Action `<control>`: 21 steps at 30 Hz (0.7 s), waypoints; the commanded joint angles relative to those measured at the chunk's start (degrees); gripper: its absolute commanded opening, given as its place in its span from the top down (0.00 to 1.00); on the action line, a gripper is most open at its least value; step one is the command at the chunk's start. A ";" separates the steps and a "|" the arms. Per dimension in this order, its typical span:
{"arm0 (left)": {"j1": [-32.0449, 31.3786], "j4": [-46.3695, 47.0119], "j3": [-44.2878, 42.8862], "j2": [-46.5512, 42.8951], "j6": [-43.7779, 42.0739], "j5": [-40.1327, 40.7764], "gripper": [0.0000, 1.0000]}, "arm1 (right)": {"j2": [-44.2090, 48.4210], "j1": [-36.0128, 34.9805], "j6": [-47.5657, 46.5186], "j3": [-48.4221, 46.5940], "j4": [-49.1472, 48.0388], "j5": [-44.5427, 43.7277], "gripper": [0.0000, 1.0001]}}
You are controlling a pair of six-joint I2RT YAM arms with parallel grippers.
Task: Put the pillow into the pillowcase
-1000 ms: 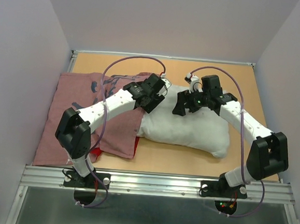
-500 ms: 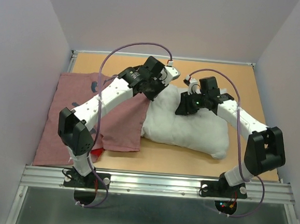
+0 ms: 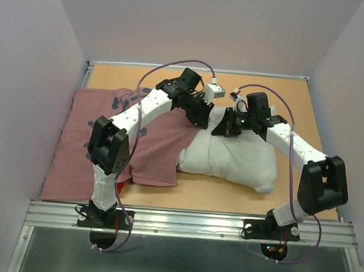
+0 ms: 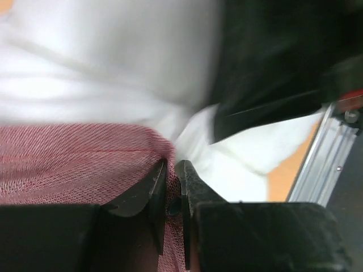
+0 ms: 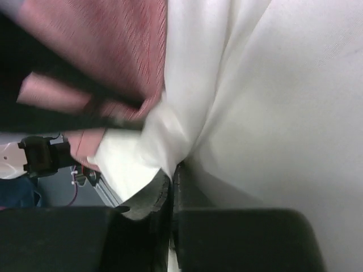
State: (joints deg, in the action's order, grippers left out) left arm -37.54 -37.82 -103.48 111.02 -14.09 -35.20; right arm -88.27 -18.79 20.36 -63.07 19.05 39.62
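Pinkish pillowcase [image 3: 74, 146], pinched btwn left fingers [image 4: 148, 191], hides pillow's [image 3: 237, 159] left corner.

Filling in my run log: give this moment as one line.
phase: insertion | left gripper: shut on pillowcase edge | right gripper: shut on pillow fold | pillowcase: over pillow's left end | pillow: mostly outside

Pale grey walls [image 3: 197, 24] enclose an orange-brown table [image 3: 286, 94] edged by a near aluminium rail [image 3: 188, 223].
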 commanded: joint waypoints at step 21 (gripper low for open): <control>23.02 3.56 14.26 -29.10 4.34 7.16 0.05 | 8.82 -21.64 -41.98 -2.94 1.43 -27.75 0.07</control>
State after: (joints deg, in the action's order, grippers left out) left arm -18.87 -30.39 -93.23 84.42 -11.49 -32.21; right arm -77.82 -37.63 -12.99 -61.95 20.01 18.00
